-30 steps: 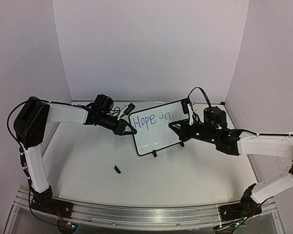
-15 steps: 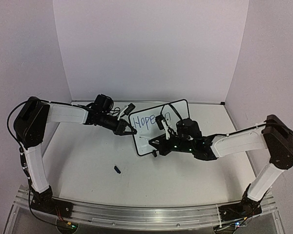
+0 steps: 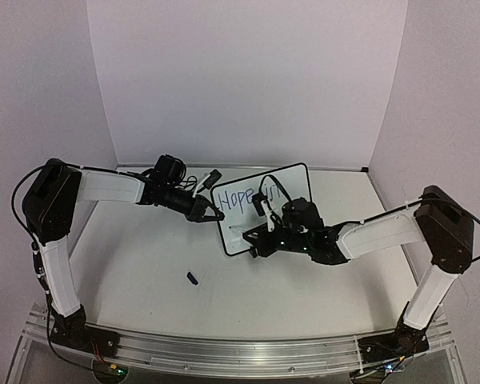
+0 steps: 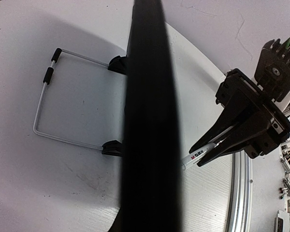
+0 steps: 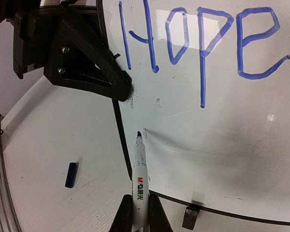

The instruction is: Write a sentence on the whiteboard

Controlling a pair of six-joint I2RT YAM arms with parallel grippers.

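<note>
The whiteboard (image 3: 238,232) stands tilted at mid-table, its black edge (image 4: 150,121) running down the middle of the left wrist view. Blue "Hope" (image 3: 238,198) is on its top line, large in the right wrist view (image 5: 198,43); the word after it is partly hidden by my right arm's cable. My left gripper (image 3: 210,214) is shut on the board's left edge, and also shows in the right wrist view (image 5: 111,82). My right gripper (image 3: 254,237) is shut on a white marker (image 5: 140,179), uncapped, its tip (image 5: 138,134) at the board's lower left (image 5: 222,135), under "Hope".
The marker's dark blue cap (image 3: 192,278) lies on the table in front of the board's left side, also in the right wrist view (image 5: 71,174). The board's wire stand (image 4: 43,104) rests behind it. White walls enclose the table at the back and sides.
My right arm has swung left from the board's right end to its lower left part, carrying the marker. The left arm and the board have not moved.
</note>
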